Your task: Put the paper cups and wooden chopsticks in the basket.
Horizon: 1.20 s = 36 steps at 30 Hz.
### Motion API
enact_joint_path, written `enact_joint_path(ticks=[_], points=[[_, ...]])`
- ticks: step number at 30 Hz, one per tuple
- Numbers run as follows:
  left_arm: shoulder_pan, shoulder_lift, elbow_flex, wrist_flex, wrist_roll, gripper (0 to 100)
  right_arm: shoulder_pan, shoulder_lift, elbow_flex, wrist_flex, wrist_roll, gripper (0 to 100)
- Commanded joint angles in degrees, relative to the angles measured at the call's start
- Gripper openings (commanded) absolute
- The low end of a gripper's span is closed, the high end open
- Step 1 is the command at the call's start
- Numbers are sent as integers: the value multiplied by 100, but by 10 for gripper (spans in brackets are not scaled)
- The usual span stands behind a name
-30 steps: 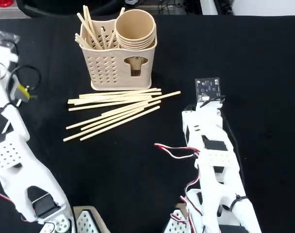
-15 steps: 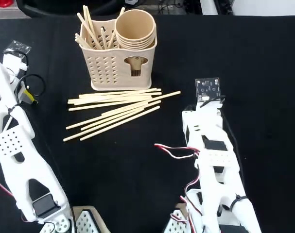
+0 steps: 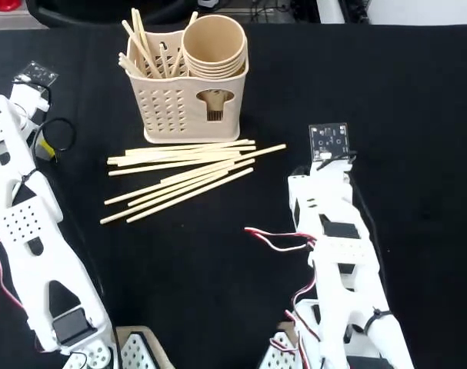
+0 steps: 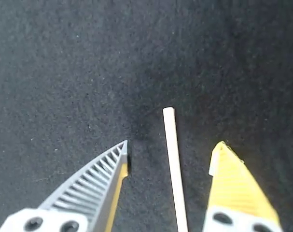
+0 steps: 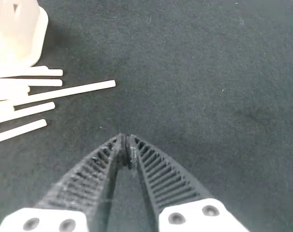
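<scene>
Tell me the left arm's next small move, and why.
Probably ease the left gripper down and close it on the chopstick: its jaws stand open on either side of that stick, which lies on the black table. More loose chopsticks lie outside the basket.

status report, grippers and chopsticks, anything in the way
Left gripper open, one chopstick between its jaws. Right gripper shut, empty. Cups in basket, chopstick pile loose on table. Nothing between pile and basket.
</scene>
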Motion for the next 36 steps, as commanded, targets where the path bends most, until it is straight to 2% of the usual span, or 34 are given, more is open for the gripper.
enact_joint_path(ticks=[1, 4, 8, 10, 17, 20, 22, 24, 36], points=[[110, 255, -48, 149, 149, 266, 18, -110, -22, -105, -18, 13], [66, 484, -75, 387, 229, 244, 18, -110, -22, -105, -18, 13], [75, 721, -48, 659, 211, 120, 18, -110, -22, -105, -18, 13], [75, 844, -48, 738, 229, 95, 18, -110, -22, -97, -18, 13], [-22, 1169, -66, 791, 246, 91, 18, -110, -22, -97, -18, 13], [-22, 1160, -110, 1204, 246, 84, 18, -110, -22, -97, -18, 13], [13, 1125, -347, 1582, 246, 30, 18, -110, -22, -105, -18, 13], [22, 1116, -629, 1820, 264, 36, 18, -110, -22, -105, -18, 13], [-4, 448, -1156, 1811, 1433, 29, 18, -110, -31, -105, -18, 13]])
